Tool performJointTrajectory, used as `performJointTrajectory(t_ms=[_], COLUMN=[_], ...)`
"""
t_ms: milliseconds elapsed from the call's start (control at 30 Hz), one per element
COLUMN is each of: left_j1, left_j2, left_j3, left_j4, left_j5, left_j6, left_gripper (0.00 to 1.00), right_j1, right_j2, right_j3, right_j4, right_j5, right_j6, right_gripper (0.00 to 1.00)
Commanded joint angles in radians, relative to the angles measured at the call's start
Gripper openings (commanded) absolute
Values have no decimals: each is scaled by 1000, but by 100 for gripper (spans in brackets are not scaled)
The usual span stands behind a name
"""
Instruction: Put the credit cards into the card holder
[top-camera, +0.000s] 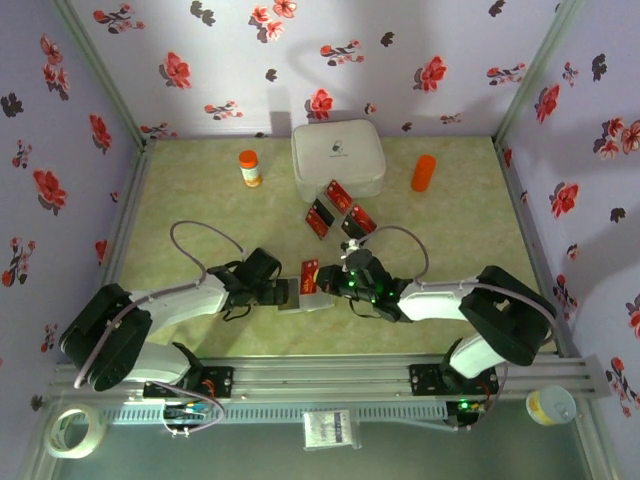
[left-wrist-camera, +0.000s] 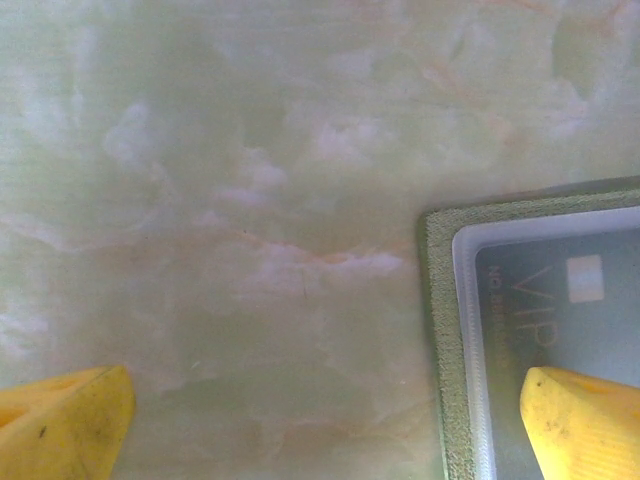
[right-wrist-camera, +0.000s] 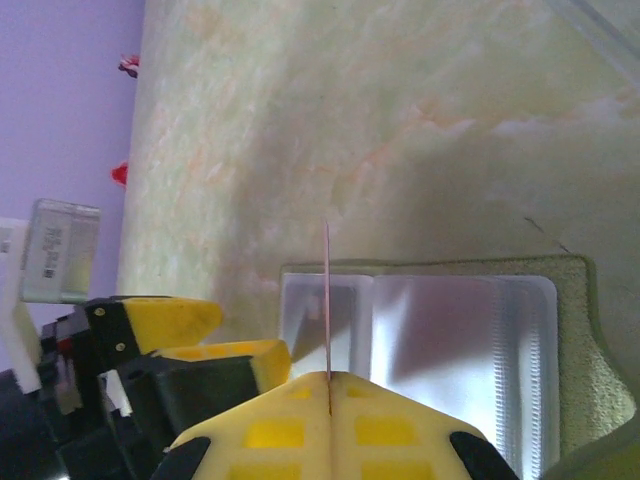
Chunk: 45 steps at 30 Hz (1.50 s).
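The card holder (top-camera: 318, 299) lies open near the table's front middle, with an olive rim (right-wrist-camera: 585, 340) and a pale inside (right-wrist-camera: 460, 340). My right gripper (right-wrist-camera: 330, 378) is shut on a red credit card (right-wrist-camera: 327, 290), held edge-on just above the holder's right pocket; from above the card (top-camera: 310, 272) stands by the right gripper (top-camera: 330, 281). My left gripper (left-wrist-camera: 325, 405) is open, one finger (left-wrist-camera: 585, 425) over the holder's corner (left-wrist-camera: 440, 330), where a dark card (left-wrist-camera: 560, 300) lies under a clear sleeve. Three more red cards (top-camera: 338, 195) (top-camera: 318, 218) (top-camera: 358, 222) lie behind.
A large white rounded case (top-camera: 338, 158) sits at the back middle, with an orange-capped bottle (top-camera: 249, 167) to its left and an orange cylinder (top-camera: 423, 172) to its right. The left gripper's yellow fingers (right-wrist-camera: 170, 318) press close beside the holder in the right wrist view.
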Motion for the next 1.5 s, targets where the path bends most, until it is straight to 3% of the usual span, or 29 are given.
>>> performJointTrajectory(t_ms=[0,1467], left_j1=[8,2], left_j2=[1,5], left_j3=[-32,-43], left_j4=[-45,-29], left_j5=[-12,-6], left_j6=[-24,-35], left_gripper=[100,99], right_j1=[-6,1], right_j2=[31,142], right_j3=[-19,-57], right_j4=[47,201], right_j5=[17,-85], right_j6=[-2,49], right_gripper=[0,0])
